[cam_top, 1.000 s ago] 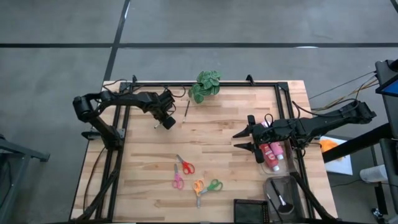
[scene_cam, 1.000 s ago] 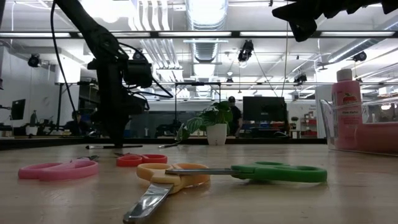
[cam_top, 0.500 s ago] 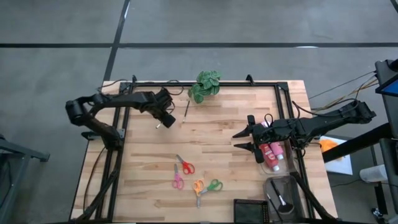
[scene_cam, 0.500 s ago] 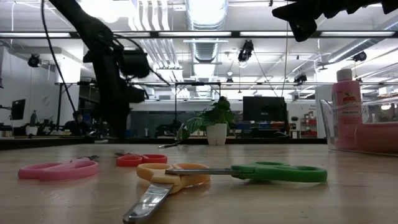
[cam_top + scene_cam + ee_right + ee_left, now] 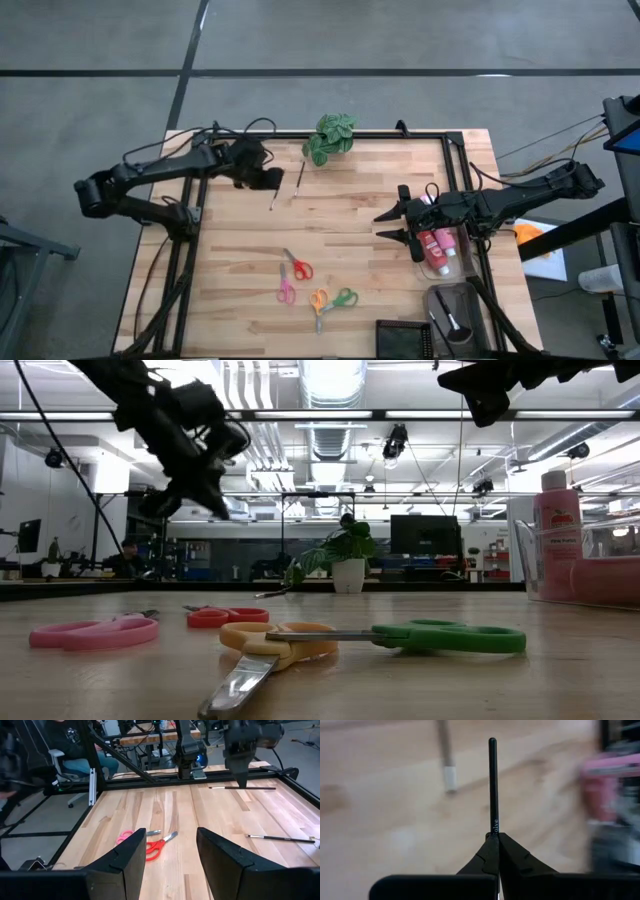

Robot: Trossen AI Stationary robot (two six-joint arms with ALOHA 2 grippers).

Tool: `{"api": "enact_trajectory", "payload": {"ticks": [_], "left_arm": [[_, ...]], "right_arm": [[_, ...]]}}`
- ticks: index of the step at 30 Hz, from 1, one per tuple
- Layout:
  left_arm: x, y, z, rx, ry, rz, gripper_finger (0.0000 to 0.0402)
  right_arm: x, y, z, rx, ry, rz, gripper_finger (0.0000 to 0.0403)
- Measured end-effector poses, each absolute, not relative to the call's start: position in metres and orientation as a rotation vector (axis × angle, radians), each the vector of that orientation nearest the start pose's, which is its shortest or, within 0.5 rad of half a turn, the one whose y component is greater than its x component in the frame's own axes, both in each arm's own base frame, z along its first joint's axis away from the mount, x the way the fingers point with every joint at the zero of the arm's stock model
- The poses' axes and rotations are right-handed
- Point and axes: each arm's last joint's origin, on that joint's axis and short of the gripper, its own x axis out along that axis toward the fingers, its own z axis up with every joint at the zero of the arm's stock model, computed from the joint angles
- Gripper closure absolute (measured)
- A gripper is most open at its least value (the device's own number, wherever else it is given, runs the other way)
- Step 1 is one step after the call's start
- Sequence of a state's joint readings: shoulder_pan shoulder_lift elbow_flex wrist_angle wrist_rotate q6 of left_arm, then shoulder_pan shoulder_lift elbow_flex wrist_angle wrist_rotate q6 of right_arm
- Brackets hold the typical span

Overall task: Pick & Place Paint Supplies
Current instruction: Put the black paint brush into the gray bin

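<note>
Pale wooden slatted table (image 5: 340, 240), centre of high view, black frame at edges.

Left gripper (image 5: 268, 180), upper left of high view, raised off the boards; jaws pinched tight on thin black-handled brush (image 5: 493, 785), bristle end sticking out past fingers.

Right gripper (image 5: 388, 226), right of centre, jaws parted, holding nothing.

Clear plastic bin (image 5: 447, 268), right edge, holding pink squeeze bottles (image 5: 432, 246), partly hidden by the arm; count unclear.

Green leafy potted plant (image 5: 329, 136), top centre.

Second dark-handled brush (image 5: 300, 174), just beside plant, lying flat.

Scissors, red (image 5: 297, 266), pink (image 5: 286, 289), orange (image 5: 319, 301), green (image 5: 342, 298), lower centre.

Thin dark brush (image 5: 493, 785) pinched partway along its handle — another brush (image 5: 300, 174) lies beside the plant; pink bottles (image 5: 434, 243) binned.
</note>
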State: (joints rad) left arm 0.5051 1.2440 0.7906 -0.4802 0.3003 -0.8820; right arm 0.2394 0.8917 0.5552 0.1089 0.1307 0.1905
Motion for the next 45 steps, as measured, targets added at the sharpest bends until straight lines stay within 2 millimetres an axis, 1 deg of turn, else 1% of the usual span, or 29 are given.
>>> {"api": "enact_trajectory", "payload": {"ticks": [2,5,10,15,18,21,27,29,31,36,38,41,45], "left_arm": [[0.221,0.102,0.229,-1.207,0.683,0.52,0.0401],[0.237,0.087,0.235,-1.212,0.612,0.44,0.0401],[0.265,0.051,0.239,-1.155,0.492,0.408,0.0401],[0.289,0.014,0.229,-1.126,0.393,0.429,0.0401],[0.303,-0.004,0.217,-1.132,0.336,0.436,0.0401],[0.32,-0.016,0.203,-1.161,0.277,0.391,0.0401],[0.353,-0.03,0.17,-1.355,0.125,0.285,0.0401],[0.366,-0.034,0.159,-1.391,0.132,0.289,0.0401],[0.38,-0.038,0.153,-1.393,0.141,0.286,0.0401],[0.419,-0.047,0.145,-1.309,0.187,0.293,0.0401],[0.433,-0.049,0.145,-1.265,0.214,0.302,0.0401],[0.448,-0.051,0.144,-1.236,0.29,0.338,0.0401],[0.462,-0.055,0.147,-1.193,0.407,0.382,0.0401]], "right_arm": [[0.194,0.044,0.263,0.148,0.233,0.087,0.0232],[0.194,0.044,0.263,0.148,0.233,0.086,0.0232],[0.194,0.044,0.263,0.148,0.233,0.087,0.0232],[0.194,0.044,0.263,0.148,0.233,0.086,0.0232],[0.194,0.044,0.263,0.148,0.233,0.087,0.0232],[0.194,0.043,0.263,0.148,0.234,0.086,0.0232],[0.194,0.044,0.263,0.148,0.233,0.087,0.0232],[0.194,0.043,0.263,0.148,0.233,0.086,0.0232],[0.194,0.044,0.263,0.148,0.233,0.087,0.0232],[0.194,0.044,0.263,0.148,0.233,0.087,0.0232],[0.194,0.044,0.263,0.148,0.233,0.087,0.0232],[0.194,0.044,0.263,0.148,0.234,0.086,0.0232],[0.194,0.044,0.263,0.148,0.233,0.086,0.0232]]}}
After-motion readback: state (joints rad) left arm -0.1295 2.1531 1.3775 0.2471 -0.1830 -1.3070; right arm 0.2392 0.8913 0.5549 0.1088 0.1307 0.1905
